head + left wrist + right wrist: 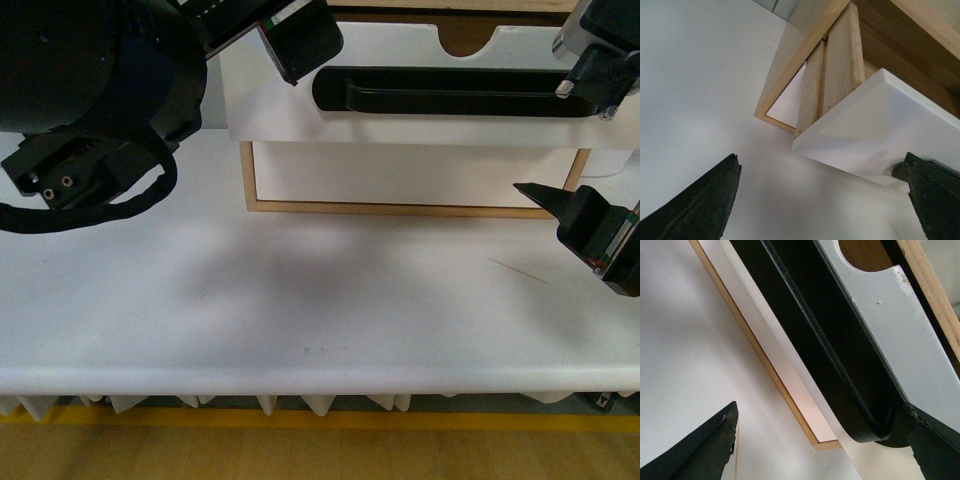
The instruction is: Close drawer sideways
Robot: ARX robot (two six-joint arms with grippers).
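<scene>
Your drawer (400,125) sits at the top of the front view. Its white front stands forward of the wooden cabinet (247,175), so it is pulled out. The left wrist view agrees: you see the drawer's wooden side running back into the frame. The black handle (450,92) runs across the front, and the half-round notch (470,40) is cut into the top edge above it. Under the drawer, a plain white front (400,172) lies recessed inside the frame.

Your right hand (542,138) is at the drawer's right end with its 2 fingers spread wide. 1 fingertip is up at the right end of the handle. The other hangs lower, over the desk (300,300), just in front of the cabinet's lower right corner. In the right wrist view the upper finger (935,440) looks to be against the handle's end, but you cannot be sure of contact. Nothing is clamped.

Your left hand (821,165) is also spread wide and holds nothing. Its camera looks at the drawer's left corner. In the front view the left arm (100,70) fills the upper left, and part of it overlaps the upper left corner of the drawer front.
</scene>
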